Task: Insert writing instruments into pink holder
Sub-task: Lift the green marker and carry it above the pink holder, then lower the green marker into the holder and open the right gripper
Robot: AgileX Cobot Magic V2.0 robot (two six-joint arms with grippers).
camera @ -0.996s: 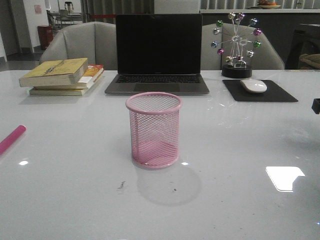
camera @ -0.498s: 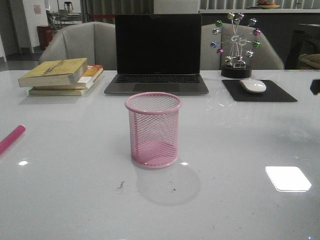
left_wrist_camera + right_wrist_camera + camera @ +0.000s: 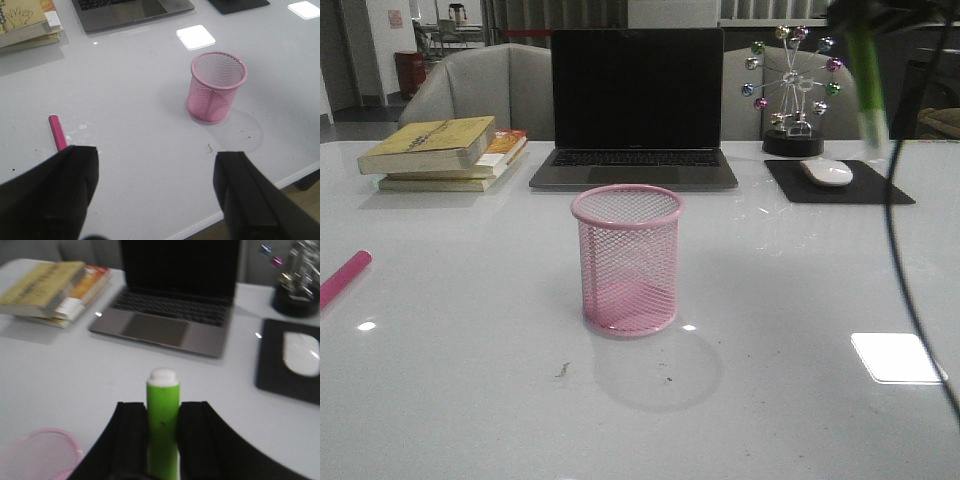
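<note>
Starting at the left edge of the glossy white table (image 3: pixel 450 300): magenta pink marker pen (image 3: pixel 344 277) lying flat, untouched, well apart from everything else. Left gripper (image 3: pixel 155 190) hanging above it in the wrist view, black fingers (image 3: pixel 55 195) spread wide, nothing between them. Moving to centre: round pink wire-mesh pen cup (image 3: pixel 627 258) standing upright and empty, in front of the dark open laptop (image 3: pixel 635 105), with a stack of books (image 3: pixel 445 150) off behind to the left. Over to the right now: right gripper (image 3: pixel 162 415) closed snugly on the lime green marker pen (image 3: pixel 163 415), white end tip poking out past the pads; from the front, that green pen blurred and high over the black mouse mat (image 3: pixel 840 182). Looks like the carry step, first pen lifted but not yet over the cup. Next up, probably: swinging across to the rim, lining the pen up vertically, then lowering before letting go.
</note>
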